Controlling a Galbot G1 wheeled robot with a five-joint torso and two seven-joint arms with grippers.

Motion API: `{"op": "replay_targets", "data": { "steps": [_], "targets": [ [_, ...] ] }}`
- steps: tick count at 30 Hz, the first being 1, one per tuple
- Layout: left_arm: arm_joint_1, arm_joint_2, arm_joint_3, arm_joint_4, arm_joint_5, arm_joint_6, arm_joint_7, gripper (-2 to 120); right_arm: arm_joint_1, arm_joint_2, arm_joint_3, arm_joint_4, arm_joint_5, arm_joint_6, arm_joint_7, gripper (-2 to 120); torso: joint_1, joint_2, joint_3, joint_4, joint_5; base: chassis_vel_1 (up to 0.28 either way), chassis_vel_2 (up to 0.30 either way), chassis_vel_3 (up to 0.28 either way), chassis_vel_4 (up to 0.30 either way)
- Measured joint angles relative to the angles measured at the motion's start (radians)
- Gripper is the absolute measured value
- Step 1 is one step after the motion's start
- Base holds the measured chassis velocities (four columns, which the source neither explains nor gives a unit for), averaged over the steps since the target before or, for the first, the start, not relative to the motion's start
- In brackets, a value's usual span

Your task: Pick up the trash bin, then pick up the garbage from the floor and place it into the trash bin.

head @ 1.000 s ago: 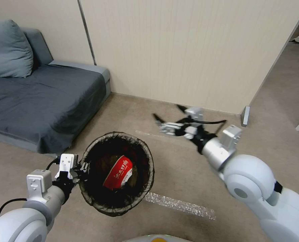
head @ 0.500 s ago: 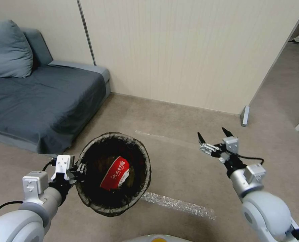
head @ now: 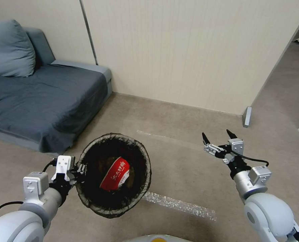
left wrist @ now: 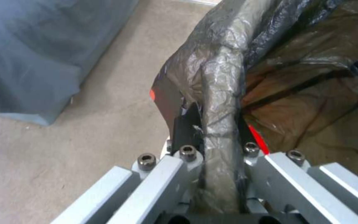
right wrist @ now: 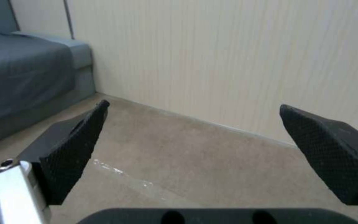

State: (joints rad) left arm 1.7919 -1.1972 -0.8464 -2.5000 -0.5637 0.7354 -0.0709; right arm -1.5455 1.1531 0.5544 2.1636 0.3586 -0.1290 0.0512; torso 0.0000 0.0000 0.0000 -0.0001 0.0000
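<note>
The trash bin [head: 89, 201], round with a dark bag liner over its rim, hangs above the floor at lower centre of the head view. My left gripper [head: 79, 169] is shut on its rim [left wrist: 220, 102], one finger inside and one outside the liner. Inside the bin lies a red-and-white wrapper [head: 116, 174] of garbage. My right gripper [head: 217, 136] floats open to the right of the bin, above bare floor, with nothing between its black fingers [right wrist: 73, 149].
A grey sofa [head: 38, 97] with a cushion [head: 10, 48] stands at the left. A beige wall [head: 189, 50] runs across the back, ending at a corner [head: 247, 116]. Strips of clear tape [head: 179, 205] lie on the carpet.
My right arm pulled back from a reach toward the bin to the right side and has settled there, open. The view shifted a little; the bin stays held.
</note>
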Motion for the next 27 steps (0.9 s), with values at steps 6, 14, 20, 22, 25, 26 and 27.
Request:
{"op": "replay_targets", "data": {
  "steps": [6, 14, 20, 22, 25, 26, 27],
  "targets": [
    [0.005, -0.004, -0.002, 0.0, 0.0, 0.0, 0.0, 1, 0.0, -0.003, -0.001, 0.0, 0.003, -0.003, 0.0, 100, 0.0, 0.0, 0.0, 0.0003, 0.0001, 0.048, 0.046, 0.062, 0.066],
    [0.009, -0.01, -0.003, 0.0, 0.001, 0.0, -0.001, 1, -0.007, -0.003, -0.002, 0.004, 0.004, -0.004, 0.001, 100, 0.0, 0.0, 0.0, 0.0, 0.0, 0.063, 0.061, 0.058, 0.062],
    [0.012, -0.012, -0.003, 0.0, 0.001, 0.0, -0.001, 1, -0.012, 0.001, -0.002, 0.005, 0.01, -0.008, 0.001, 100, 0.0, 0.0, 0.0, 0.0002, 0.0, 0.067, 0.068, 0.08, 0.062],
    [0.013, -0.012, -0.003, 0.0, 0.001, 0.0, -0.001, 1, -0.012, 0.002, -0.003, 0.006, 0.01, -0.009, 0.001, 100, 0.0, 0.0, 0.0, 0.0002, 0.0001, 0.068, 0.066, 0.085, 0.081],
    [0.016, -0.014, -0.003, 0.0, 0.001, 0.0, -0.001, 1, -0.014, 0.003, -0.004, 0.006, 0.01, -0.011, 0.001, 100, 0.0, 0.0, 0.0, 0.0, 0.0, 0.071, 0.073, 0.088, 0.083],
    [0.016, -0.014, -0.003, 0.0, 0.001, 0.0, -0.001, 1, -0.014, 0.003, -0.004, 0.006, 0.01, -0.011, 0.001, 100, 0.0, 0.0, 0.0, 0.0, 0.0, 0.055, 0.075, 0.092, 0.076],
    [0.018, -0.015, -0.003, 0.0, 0.001, 0.0, -0.001, 1, -0.015, 0.004, -0.005, 0.007, 0.01, -0.011, 0.001, 100, 0.0, 0.0, 0.0, 0.0, 0.0, 0.068, 0.093, 0.082, 0.076]
  ]
}}
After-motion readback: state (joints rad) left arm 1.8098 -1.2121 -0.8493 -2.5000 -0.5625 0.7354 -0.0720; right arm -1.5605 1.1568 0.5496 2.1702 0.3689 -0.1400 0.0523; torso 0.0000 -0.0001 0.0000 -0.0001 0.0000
